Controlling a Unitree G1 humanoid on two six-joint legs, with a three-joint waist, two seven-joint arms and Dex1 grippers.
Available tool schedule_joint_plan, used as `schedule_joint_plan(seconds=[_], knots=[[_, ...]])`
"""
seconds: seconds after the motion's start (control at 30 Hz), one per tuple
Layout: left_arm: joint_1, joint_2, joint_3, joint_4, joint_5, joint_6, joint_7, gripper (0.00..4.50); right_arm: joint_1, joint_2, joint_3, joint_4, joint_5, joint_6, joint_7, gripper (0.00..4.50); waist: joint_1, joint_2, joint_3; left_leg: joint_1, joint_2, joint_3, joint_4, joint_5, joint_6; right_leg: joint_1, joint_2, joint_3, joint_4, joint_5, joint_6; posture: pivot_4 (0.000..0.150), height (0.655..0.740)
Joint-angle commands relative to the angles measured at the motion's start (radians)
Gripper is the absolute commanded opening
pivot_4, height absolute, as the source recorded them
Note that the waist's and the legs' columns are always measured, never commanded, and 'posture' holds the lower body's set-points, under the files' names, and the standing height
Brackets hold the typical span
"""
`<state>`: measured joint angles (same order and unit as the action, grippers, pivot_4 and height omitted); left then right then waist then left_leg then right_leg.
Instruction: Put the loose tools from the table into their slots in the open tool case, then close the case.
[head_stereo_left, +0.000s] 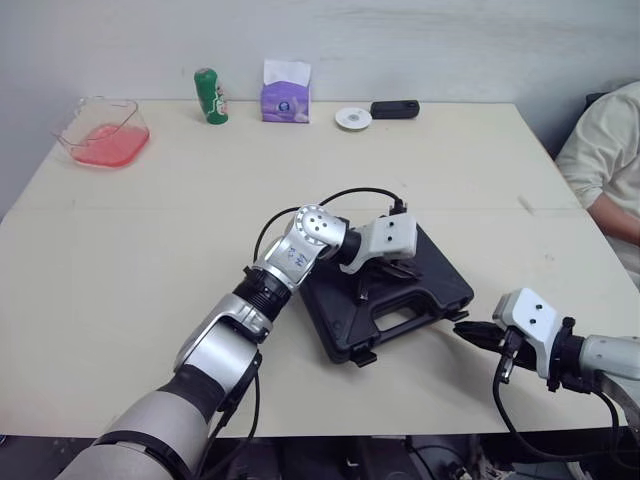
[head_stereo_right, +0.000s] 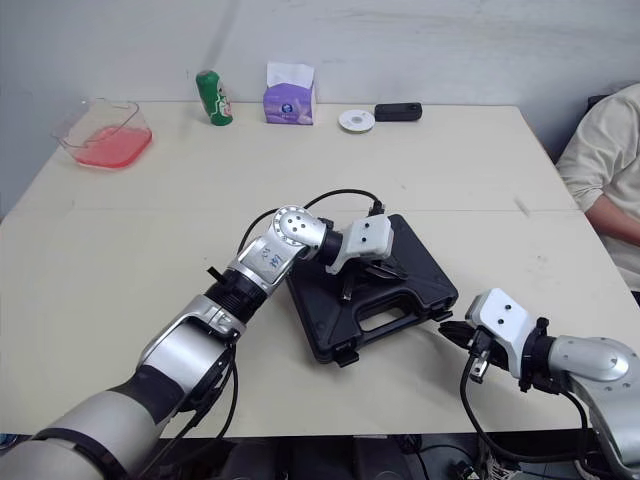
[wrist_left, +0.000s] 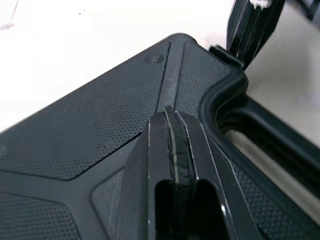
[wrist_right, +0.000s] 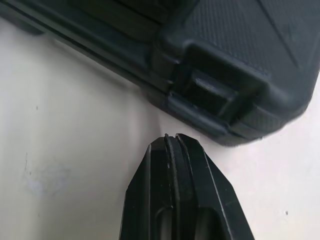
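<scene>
Left wrist view puts the left gripper (wrist_left: 172, 112) with its two black fingers pressed flat together, holding nothing, tips down at the pebbled lid of the black plastic tool case (head_stereo_left: 440, 288). The case lies shut and flat toward the 5 o'clock part of the beige table (head_stereo_left: 150, 260), its handle facing the robot. The right gripper (wrist_right: 172, 137), likewise pinched together and empty, hangs low at the case's 4 o'clock, just short of a corner latch (wrist_right: 210, 97) and apart from it. Along the far edge, reckoned from the case, stand a clear plastic tub with pink contents (head_stereo_left: 102, 132) at 10 o'clock, a green can (head_stereo_left: 210, 96) at 11, a purple tissue box (head_stereo_left: 285, 95) beside it, and a white round disc (head_stereo_left: 352, 118) and small black device (head_stereo_left: 394, 109) at 12. A person's pale sleeve (head_stereo_left: 605, 150) shows at 2 o'clock.
</scene>
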<state>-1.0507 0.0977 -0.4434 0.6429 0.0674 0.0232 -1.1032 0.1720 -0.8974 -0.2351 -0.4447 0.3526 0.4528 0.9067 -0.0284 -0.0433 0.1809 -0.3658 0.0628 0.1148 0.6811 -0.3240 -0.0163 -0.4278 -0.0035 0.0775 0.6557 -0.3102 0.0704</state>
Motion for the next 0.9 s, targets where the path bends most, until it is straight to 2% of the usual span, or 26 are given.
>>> schedule_joint_plan(seconds=[0.03,0.37,0.43,0.53,0.77,0.9], knots=[[0.043,0.020,-0.086,0.073,0.096,-0.016,-0.018,0.05,-0.022,0.003,0.002,-0.030,0.000,-0.001,-0.011,0.00,0.000,-0.002,-0.004,0.000,0.000,0.000,0.000,0.000,0.000,0.000,0.000,0.000,0.000,0.000,0.000,0.150,0.7244],[0.081,0.016,-0.094,0.030,0.107,-0.019,-0.036,0.05,-0.158,0.024,0.012,0.016,-0.010,0.008,-0.060,0.00,-0.006,-0.005,-0.007,0.001,0.000,0.000,0.000,-0.001,0.001,0.001,0.001,0.006,0.000,0.001,0.001,0.150,0.7244],[0.087,0.019,-0.096,0.020,0.109,-0.019,-0.040,0.05,-0.170,0.024,0.009,0.012,0.002,0.019,-0.055,0.00,-0.006,-0.005,-0.007,0.007,0.000,0.000,-0.001,-0.001,0.002,0.003,0.003,0.009,0.000,0.001,0.001,0.150,0.7244],[0.092,0.025,-0.098,0.012,0.112,-0.019,-0.043,0.05,-0.180,0.014,0.005,0.005,0.013,0.027,-0.043,0.00,-0.008,-0.005,-0.007,0.010,0.000,-0.001,-0.001,-0.003,0.001,0.005,0.010,0.014,0.000,0.001,0.001,0.150,0.7244],[0.079,0.015,-0.090,0.043,0.117,-0.021,-0.006,0.05,-0.197,0.012,0.028,0.022,0.006,0.034,-0.035,0.00,-0.009,-0.004,-0.007,0.015,0.001,-0.007,-0.003,-0.007,0.003,0.015,0.011,0.015,-0.003,0.000,0.000,0.150,0.7244],[0.040,-0.002,-0.008,0.062,0.052,0.047,0.020,0.05,-0.165,-0.006,-0.001,0.008,0.014,0.039,-0.019,0.00,-0.005,-0.004,-0.007,0.015,0.001,-0.007,-0.002,-0.007,0.003,0.015,0.011,0.015,-0.004,0.001,0.001,0.150,0.7244]])
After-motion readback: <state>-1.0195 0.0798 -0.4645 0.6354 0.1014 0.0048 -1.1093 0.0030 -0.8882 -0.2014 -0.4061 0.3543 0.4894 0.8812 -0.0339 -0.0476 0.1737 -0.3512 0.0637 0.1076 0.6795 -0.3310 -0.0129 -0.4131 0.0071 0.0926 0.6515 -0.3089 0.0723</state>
